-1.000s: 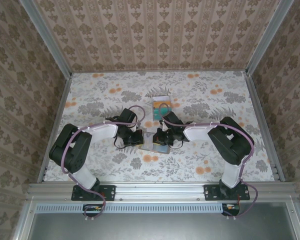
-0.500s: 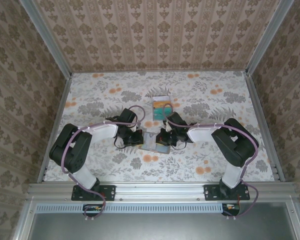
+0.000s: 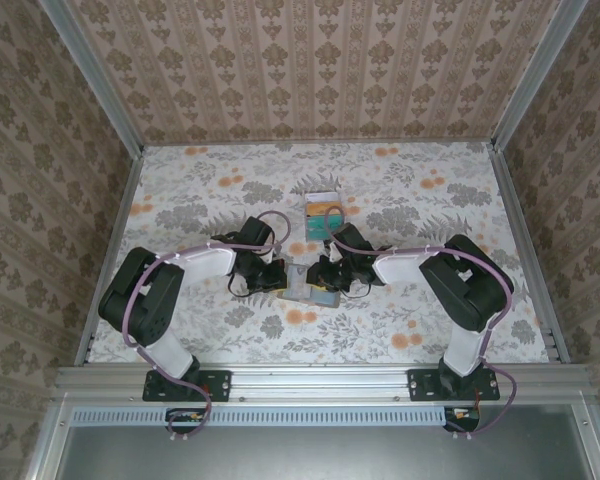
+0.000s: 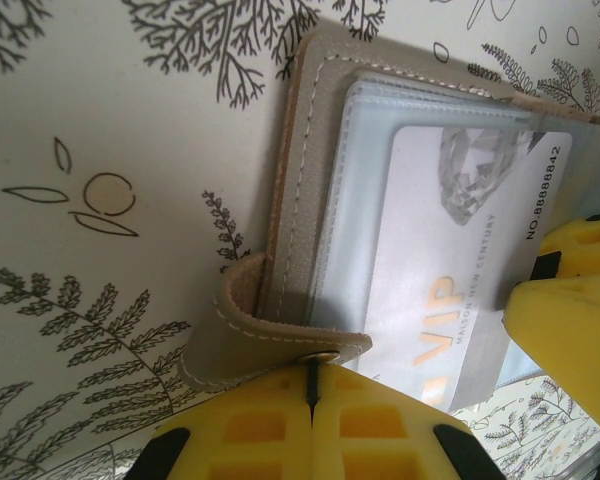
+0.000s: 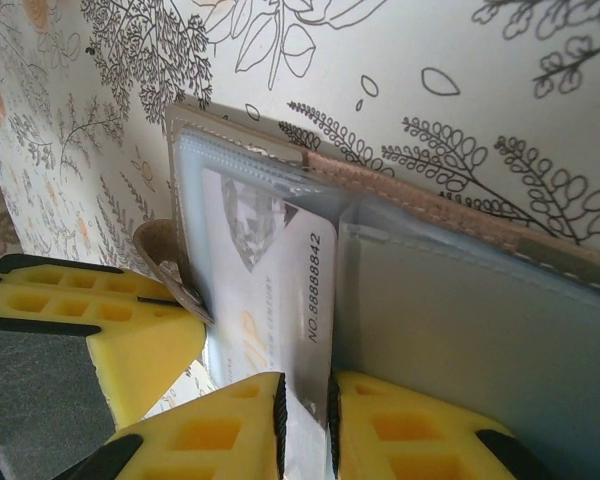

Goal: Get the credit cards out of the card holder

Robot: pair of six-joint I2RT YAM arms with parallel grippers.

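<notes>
The card holder [image 3: 306, 288] lies open on the table between both arms; its pale lining [image 5: 480, 320] and olive-tan edge [image 4: 310, 160] face up. A whitish card [image 4: 460, 250] with gold "VIP" lettering sits in the clear slot, its numbered edge sticking out [image 5: 315, 285]. My left gripper [image 4: 312, 385] is shut on the wallet's snap strap [image 4: 280, 335]. My right gripper [image 5: 305, 420] stands narrowly open over the card's numbered edge, one finger over the card, the other over the lining. No orange-tan or teal card shows in the wallet.
A small white-rimmed box [image 3: 322, 214] with teal and orange contents stands just behind the wallet. Aluminium rails [image 3: 110, 250] border the floral table on both sides, with patterned walls beyond.
My right gripper has stayed over the wallet. The left gripper and the wallet have stayed put.
</notes>
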